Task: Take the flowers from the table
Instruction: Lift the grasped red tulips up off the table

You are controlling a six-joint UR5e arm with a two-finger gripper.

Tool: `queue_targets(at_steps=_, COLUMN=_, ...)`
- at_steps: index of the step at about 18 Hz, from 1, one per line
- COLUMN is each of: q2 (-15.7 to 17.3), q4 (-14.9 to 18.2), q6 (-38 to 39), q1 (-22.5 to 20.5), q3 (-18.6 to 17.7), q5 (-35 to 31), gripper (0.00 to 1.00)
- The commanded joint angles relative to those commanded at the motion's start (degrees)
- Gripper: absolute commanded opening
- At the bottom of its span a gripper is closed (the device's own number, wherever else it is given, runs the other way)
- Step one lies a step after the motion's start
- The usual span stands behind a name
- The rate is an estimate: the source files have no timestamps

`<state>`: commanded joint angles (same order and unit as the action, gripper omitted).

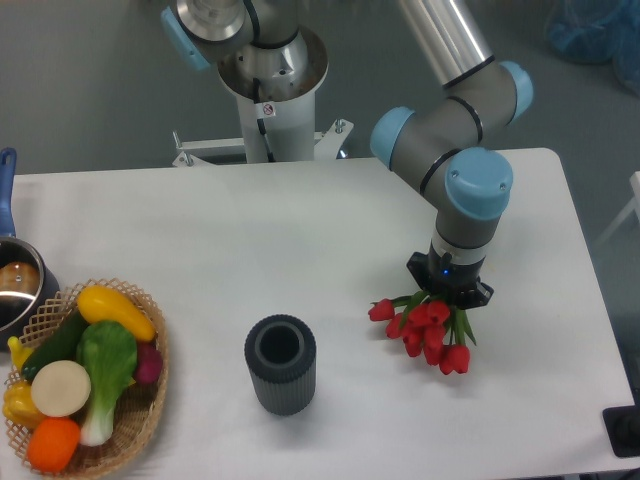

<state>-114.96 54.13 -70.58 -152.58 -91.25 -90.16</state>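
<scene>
Bench (300, 230) white; arm over right side. Fingers (449, 297) hidden behind wrist, opening unclear, seemingly at stems. Flowers (428, 328) hang just below, right of vase (280, 364). Light, soft, crushable; grip bound stems.

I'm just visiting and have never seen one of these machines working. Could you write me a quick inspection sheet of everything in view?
Surface: white table, no spills seen.
Job's things: flowers, red tulips with green leaves, blooms hanging below the gripper; stems hidden.
Clutter: dark ribbed cylinder vase, upright and open-topped; wicker basket of toy vegetables at the left; pot with a blue handle at the left edge.
Grippers: gripper pointing down right over the flowers; fingers hidden by the wrist.
Cables: black cable hanging by the robot base behind the table.
Surroundings: grey floor, robot pedestal behind the table, blue bundle top right.
</scene>
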Motion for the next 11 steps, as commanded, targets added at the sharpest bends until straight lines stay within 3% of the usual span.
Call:
queue_targets(at_steps=4, q2=-0.18, q4=7.39, q6=2.64, q1=0.35, q3=7.03, q5=-0.10, gripper=0.00)
queue_targets(at_steps=9, q2=0.18, q4=8.01, q6=2.20, q1=0.97, q3=9.15, q5=-0.01, gripper=0.00)
queue_targets(at_steps=11, q2=0.09, q4=12.20, q6=1.94, q1=0.97, q3=11.95, q5=-0.01, gripper=0.00)
